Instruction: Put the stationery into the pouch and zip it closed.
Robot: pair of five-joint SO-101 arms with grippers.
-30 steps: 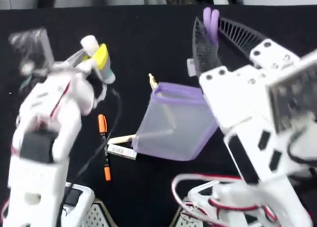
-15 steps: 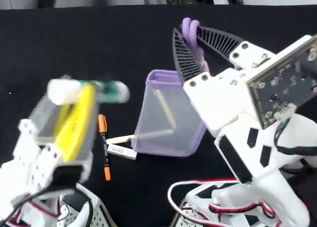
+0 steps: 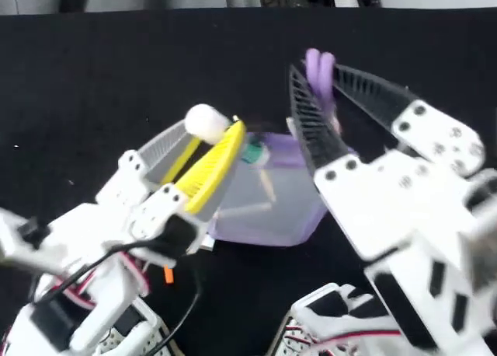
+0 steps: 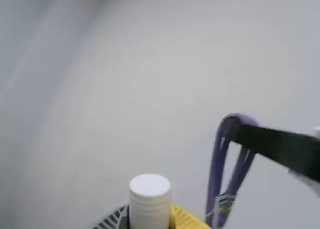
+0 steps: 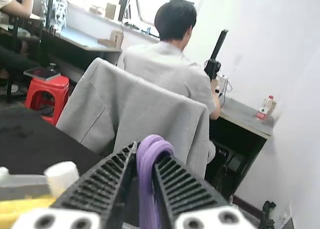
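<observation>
Pouch (image 3: 272, 212), translucent purple, held by right gripper (image 3: 317, 67); left gripper (image 3: 213, 142) clasps round-capped glue stick (image 3: 206, 123).

A black tabletop (image 3: 93, 61) is spreading out before me. Beyond it, a grey jacket (image 5: 125, 114) is hanging over a chair and a red stool (image 5: 47, 91) is standing nearby. Daylight is coming through a window (image 5: 160, 1) beside a white wall (image 5: 260, 49).

High view: the left gripper (image 3: 217, 132) covers one corner of the pouch (image 3: 287, 216) and the middle of the glue stick (image 3: 206, 123). Only the tip of the orange pen (image 3: 168, 275) shows beneath the left arm (image 3: 85, 239). The pale sticks (image 3: 247, 209) seen through the pouch are blurred, perhaps pencils. Left wrist view: the frame edge cuts off the glue stick.
</observation>
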